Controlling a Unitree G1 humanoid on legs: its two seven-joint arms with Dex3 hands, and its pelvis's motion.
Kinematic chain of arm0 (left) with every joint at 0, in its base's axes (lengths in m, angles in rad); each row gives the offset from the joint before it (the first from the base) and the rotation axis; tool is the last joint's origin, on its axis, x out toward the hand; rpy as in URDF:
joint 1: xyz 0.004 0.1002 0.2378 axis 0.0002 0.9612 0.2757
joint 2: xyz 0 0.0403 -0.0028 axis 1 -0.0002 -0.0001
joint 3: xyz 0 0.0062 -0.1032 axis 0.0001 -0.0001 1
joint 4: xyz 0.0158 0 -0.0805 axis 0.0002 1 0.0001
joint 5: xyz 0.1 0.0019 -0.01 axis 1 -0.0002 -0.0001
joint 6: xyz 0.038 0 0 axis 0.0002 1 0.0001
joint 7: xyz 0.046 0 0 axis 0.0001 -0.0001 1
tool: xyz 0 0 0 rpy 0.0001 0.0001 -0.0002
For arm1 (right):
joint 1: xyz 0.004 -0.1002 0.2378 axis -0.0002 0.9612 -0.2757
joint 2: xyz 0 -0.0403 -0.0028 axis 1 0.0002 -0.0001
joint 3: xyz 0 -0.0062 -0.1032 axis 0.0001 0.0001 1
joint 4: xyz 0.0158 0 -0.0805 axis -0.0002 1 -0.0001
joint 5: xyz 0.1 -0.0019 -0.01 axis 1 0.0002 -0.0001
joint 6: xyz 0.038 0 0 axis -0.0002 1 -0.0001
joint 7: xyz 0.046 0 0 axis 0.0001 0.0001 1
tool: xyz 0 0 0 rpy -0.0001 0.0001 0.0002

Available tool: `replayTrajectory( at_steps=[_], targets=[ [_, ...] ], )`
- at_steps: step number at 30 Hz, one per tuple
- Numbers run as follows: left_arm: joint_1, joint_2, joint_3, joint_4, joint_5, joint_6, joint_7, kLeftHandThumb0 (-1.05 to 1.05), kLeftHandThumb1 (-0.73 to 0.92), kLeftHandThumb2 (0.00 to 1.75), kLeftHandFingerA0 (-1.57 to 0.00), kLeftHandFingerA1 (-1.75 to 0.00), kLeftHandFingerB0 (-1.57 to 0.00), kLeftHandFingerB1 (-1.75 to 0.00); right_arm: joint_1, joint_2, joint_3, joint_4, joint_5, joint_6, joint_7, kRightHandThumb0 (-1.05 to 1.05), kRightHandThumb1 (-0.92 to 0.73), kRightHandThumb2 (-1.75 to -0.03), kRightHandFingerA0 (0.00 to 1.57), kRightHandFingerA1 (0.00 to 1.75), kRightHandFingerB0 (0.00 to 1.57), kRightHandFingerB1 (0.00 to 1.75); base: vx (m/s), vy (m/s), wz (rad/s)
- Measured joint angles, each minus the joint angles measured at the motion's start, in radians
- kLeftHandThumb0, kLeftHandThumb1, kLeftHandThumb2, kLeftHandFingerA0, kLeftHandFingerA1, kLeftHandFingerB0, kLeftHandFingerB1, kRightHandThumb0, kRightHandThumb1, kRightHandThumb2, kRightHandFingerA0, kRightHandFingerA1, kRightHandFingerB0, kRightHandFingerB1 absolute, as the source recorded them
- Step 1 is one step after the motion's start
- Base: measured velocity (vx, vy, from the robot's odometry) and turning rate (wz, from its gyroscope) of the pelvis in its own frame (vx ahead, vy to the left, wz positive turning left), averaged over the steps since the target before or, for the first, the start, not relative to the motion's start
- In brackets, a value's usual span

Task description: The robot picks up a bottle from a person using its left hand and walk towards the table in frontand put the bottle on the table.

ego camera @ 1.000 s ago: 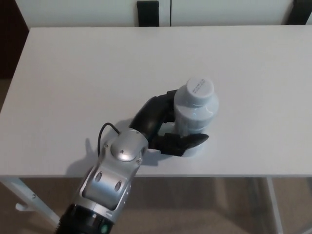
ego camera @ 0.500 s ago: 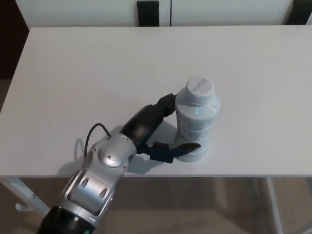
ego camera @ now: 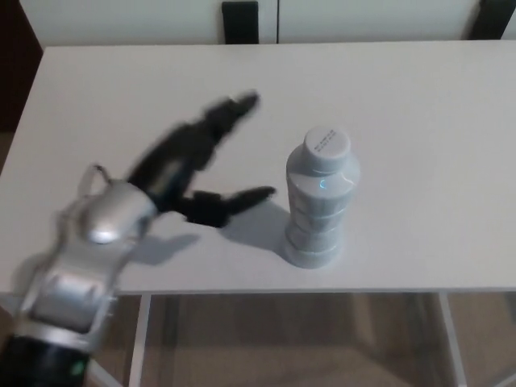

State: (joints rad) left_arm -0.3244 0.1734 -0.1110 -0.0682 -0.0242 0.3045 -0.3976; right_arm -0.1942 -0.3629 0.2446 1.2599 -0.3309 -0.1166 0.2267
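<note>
A pale grey ribbed bottle [ego camera: 319, 200] with a white cap stands upright on the white table [ego camera: 419, 97], close to the front edge. My left hand [ego camera: 199, 165] is to the left of the bottle, clear of it, blurred by motion. It is open, with the fingers [ego camera: 230, 109] spread toward the back and the thumb [ego camera: 242, 198] pointing at the bottle. Nothing is in the hand. The silver forearm [ego camera: 85, 250] comes in from the lower left. My right hand does not show.
The table's front edge [ego camera: 322, 290] runs just below the bottle, with floor and table legs under it. Two dark handle-like pieces show behind the far edge, against pale panels.
My left hand has let go of the bottle, opened wide and drawn back to the left. The bottle stays standing in about the same place.
</note>
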Motion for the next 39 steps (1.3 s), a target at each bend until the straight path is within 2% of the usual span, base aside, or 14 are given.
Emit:
replayTrajectory(
  at_steps=[13,14,15,16,17,19,22,23,25,26,34,35,37,39],
  targets=[
    [0.583,0.045,0.114,-0.445,-0.126,-0.026,-0.093,-0.7,0.41,0.79,0.0,-0.1,0.0,-0.09,-0.013,0.001,-0.014,0.001,0.001,0.001,0.0,-0.3,-0.69,-0.6,0.62,0.47,0.52,0.41,0.0,0.0,0.0],
    [0.638,0.05,0.123,-0.475,-0.137,-0.033,-0.103,-0.33,0.2,0.82,0.0,-0.48,0.0,-0.48,-0.013,0.001,-0.017,0.002,0.001,0.001,0.0,-0.31,-0.71,-0.61,0.62,0.46,0.53,0.4,0.0,0.0,0.0],
    [0.67,0.053,0.128,-0.493,-0.144,-0.039,-0.11,-0.33,0.2,0.82,0.0,-0.48,0.0,-0.48,-0.013,0.001,-0.018,0.003,0.001,0.001,0.0,-0.31,-0.71,-0.61,0.62,0.46,0.53,0.4,0.0,0.0,0.0],
    [0.722,0.058,0.135,-0.506,-0.157,-0.05,-0.126,-0.27,0.17,0.81,-0.1,-0.51,-0.1,-0.51,-0.013,0.002,-0.018,0.003,0.001,0.001,0.0,-0.31,-0.7,-0.61,0.61,0.45,0.53,0.4,0.0,0.0,0.0],
    [0.755,0.061,0.14,-0.507,-0.163,-0.056,-0.137,-0.53,0.4,0.54,-0.32,-0.32,-0.28,-0.3,-0.013,0.002,-0.018,0.003,0.001,0.001,0.0,-0.3,-0.69,-0.61,0.63,0.46,0.54,0.4,0.0,0.0,0.0],
    [0.877,0.072,0.164,-0.509,-0.19,-0.074,-0.18,-0.61,0.36,0.68,-0.34,-0.41,-0.29,-0.39,-0.009,0.003,-0.018,0.004,0.001,0.001,0.0,-0.3,-0.7,-0.61,0.65,0.46,0.55,0.4,0.0,0.0,0.0],
    [1.005,0.092,0.196,-0.509,-0.218,-0.098,-0.233,-0.61,0.36,0.68,-0.34,-0.41,-0.29,-0.39,0.002,0.003,-0.018,0.006,0.001,0.001,0.0,-0.3,-0.7,-0.61,0.65,0.46,0.55,0.4,0.0,0.0,0.0],
    [1.036,0.097,0.205,-0.509,-0.225,-0.105,-0.247,-0.49,0.4,0.53,-0.5,-0.41,-0.48,-0.37,0.005,0.004,-0.018,0.006,0.001,0.001,0.0,-0.31,-0.72,-0.61,0.64,0.46,0.53,0.4,0.0,0.0,0.0],
    [1.103,0.11,0.227,-0.505,-0.241,-0.125,-0.281,-0.47,0.52,0.55,-0.48,-0.46,-0.46,-0.38,0.009,0.004,-0.018,0.006,0.001,0.001,0.0,-0.31,-0.73,-0.61,0.64,0.47,0.52,0.4,0.0,0.0,0.0],
    [1.143,0.119,0.246,-0.494,-0.251,-0.137,-0.304,-0.49,0.47,0.55,-0.58,-0.42,-0.55,-0.38,0.013,0.004,-0.019,0.007,0.001,0.001,0.0,-0.32,-0.73,-0.62,0.65,0.46,0.53,0.39,0.0,0.0,0.0],
    [1.221,0.185,0.331,-0.32,-0.271,-0.208,-0.388,-0.56,0.59,0.58,-0.49,-0.43,-0.41,-0.35,0.041,0.003,-0.025,0.009,0.002,0.003,0.0,-0.32,-0.71,-0.61,0.64,0.48,0.49,0.39,0.0,0.0,0.0],
    [1.197,0.184,0.331,-0.264,-0.262,-0.221,-0.38,-0.59,0.61,0.59,-0.36,-0.39,-0.35,-0.33,0.046,0.003,-0.026,0.009,0.002,0.003,0.0,-0.32,-0.71,-0.61,0.64,0.47,0.51,0.4,0.0,0.0,0.0],
    [1.153,0.182,0.328,-0.195,-0.252,-0.226,-0.364,-0.56,0.62,0.59,-0.36,-0.39,-0.4,-0.34,0.052,0.003,-0.026,0.009,0.002,0.003,0.0,-0.31,-0.72,-0.61,0.65,0.48,0.51,0.4,0.0,0.0,0.0],
    [1.078,0.172,0.321,-0.1,-0.239,-0.226,-0.338,-0.63,0.7,0.62,-0.25,-0.32,-0.27,-0.31,0.057,0.004,-0.025,0.009,0.001,0.003,0.0,-0.33,-0.73,-0.62,0.64,0.47,0.52,0.4,0.0,0.0,0.0]
  ],
)
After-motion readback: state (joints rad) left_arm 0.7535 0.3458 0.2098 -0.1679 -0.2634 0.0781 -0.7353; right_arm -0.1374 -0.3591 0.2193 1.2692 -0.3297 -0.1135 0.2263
